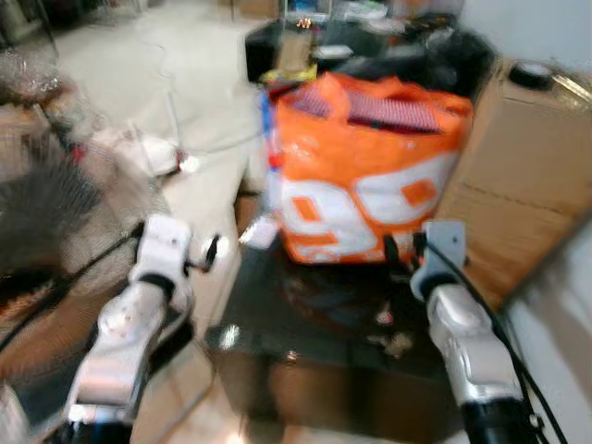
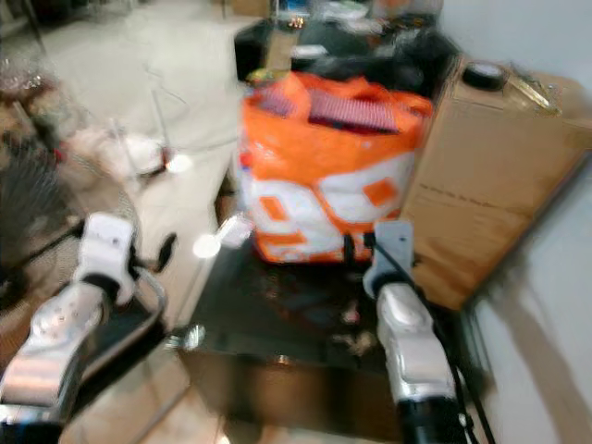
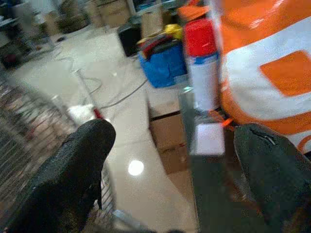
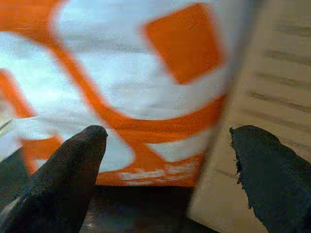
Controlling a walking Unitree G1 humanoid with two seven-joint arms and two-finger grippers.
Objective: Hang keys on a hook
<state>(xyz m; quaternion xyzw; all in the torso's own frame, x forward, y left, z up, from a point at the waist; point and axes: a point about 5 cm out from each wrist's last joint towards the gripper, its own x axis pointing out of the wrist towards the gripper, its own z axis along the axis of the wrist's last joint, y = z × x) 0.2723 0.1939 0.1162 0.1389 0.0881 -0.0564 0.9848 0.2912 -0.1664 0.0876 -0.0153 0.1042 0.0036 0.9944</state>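
The head views are blurred. On the dark glossy table [image 1: 277, 324] lies a small pale cluster [image 1: 393, 342], possibly the keys; it is too blurred to be sure. My left gripper [image 1: 211, 252] is held out by the table's left edge, over the floor. In the left wrist view its fingers [image 3: 73, 174] stand wide apart with nothing between them. My right gripper [image 1: 402, 248] is over the table, close to the foot of an orange and white bag [image 1: 361, 176]. It is open and empty, and the bag [image 4: 136, 87] is right in front of it.
A large cardboard box [image 1: 527, 176] stands to the right of the bag, with a white wall beyond it. A wire fan grille [image 1: 46, 213] is on my left. A red-capped spray can [image 3: 201, 63] stands on the table, and a blue bin [image 3: 163, 63] stands by it. Cables run across the pale floor [image 1: 185, 74].
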